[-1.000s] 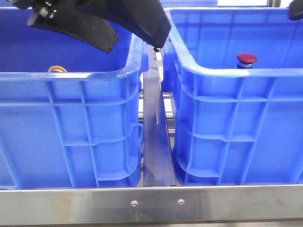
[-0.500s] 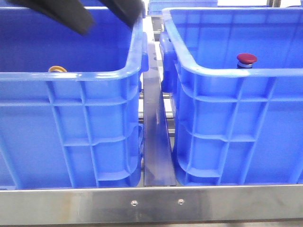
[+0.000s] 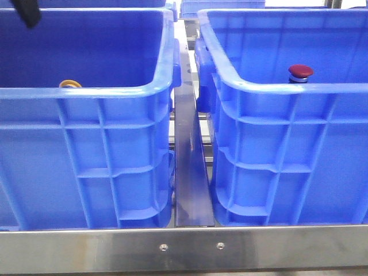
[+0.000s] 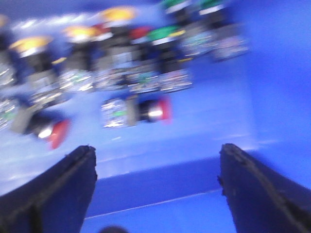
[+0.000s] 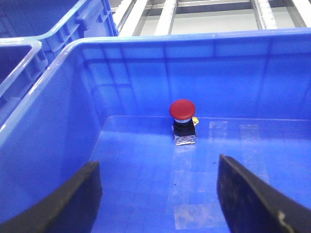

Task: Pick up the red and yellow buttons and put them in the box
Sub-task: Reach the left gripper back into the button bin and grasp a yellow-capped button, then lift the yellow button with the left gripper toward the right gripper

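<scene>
The left gripper (image 4: 155, 187) hangs above the left crate (image 3: 86, 92) with its fingers spread wide and nothing between them. Ahead of it, on the crate floor, lie many push buttons; the left wrist view is blurred by motion, so detail is poor. Nearest the gripper is a red button (image 4: 146, 110) lying on its side, its long axis running along the line from finger to finger, red cap to one end and silver body to the other. A second red one (image 4: 46, 131) lies off to one side, also toppled. Beyond these stands a row with yellow caps (image 4: 30, 44), green caps and more red. From the front only one yellow-orange cap (image 3: 69, 84) peeps over the near rim.

The right gripper (image 5: 158, 194) is equally wide open and empty, poised over the right crate (image 3: 287, 92). One red button (image 5: 182, 121) stands upright on that crate's floor near the far wall, domed cap on top, dark body and silver base beneath, already placed as far as I can judge.

The left arm is the nearer to the loose stock, so the next pick looks to be its job. The toppled red button suits a grasp across its body; the fingers seem to need about a quarter turn for that, though the blur leaves this uncertain.
</scene>
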`<state>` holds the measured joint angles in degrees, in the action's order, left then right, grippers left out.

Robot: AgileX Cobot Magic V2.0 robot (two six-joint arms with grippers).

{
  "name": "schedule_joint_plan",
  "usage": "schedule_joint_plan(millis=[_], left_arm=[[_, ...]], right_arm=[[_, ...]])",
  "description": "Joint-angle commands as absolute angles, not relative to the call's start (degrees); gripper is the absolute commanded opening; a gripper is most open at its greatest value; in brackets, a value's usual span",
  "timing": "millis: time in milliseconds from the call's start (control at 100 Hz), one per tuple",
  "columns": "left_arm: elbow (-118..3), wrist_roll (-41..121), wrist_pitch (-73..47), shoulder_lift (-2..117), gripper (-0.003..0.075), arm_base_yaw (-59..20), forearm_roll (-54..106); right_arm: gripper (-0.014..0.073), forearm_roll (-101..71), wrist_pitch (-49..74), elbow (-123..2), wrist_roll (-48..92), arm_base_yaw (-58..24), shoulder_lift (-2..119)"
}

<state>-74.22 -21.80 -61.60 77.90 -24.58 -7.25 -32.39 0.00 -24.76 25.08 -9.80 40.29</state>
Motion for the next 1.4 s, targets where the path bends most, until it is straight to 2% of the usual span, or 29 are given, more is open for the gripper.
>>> schedule_joint_plan(millis=[0,580,1010,1080,1270,1390], left_arm=[[-77.25,-20.88,-60.71,79.29,0.0491,-23.06,-7.55],[-83.78,-19.63,-56.48,96.85,0.0491,-21.57,-8.6],[-87.19,-19.63,-54.97,103.38,0.0486,-21.2,-10.8],[-87.28,-19.63,-54.82,103.38,0.044,-21.17,-10.97],[-87.28,-19.63,-54.44,103.38,0.0207,-20.91,-11.09],[-87.28,-19.63,-54.08,103.38,0.0157,-20.91,-11.09]], right_arm=[[0.0526,-31.75,-3.93,-26.24,25.42,-9.41,39.88],[0.0526,-31.75,-3.86,-26.24,25.42,-9.41,39.88],[0.0526,-31.75,-3.86,-26.24,25.42,-9.41,39.88],[0.0526,-31.75,-3.82,-26.24,25.42,-9.41,39.88],[0.0526,-31.75,-3.64,-26.24,25.42,-9.41,39.88],[0.0526,-31.75,-3.64,-26.24,25.42,-9.41,39.88]])
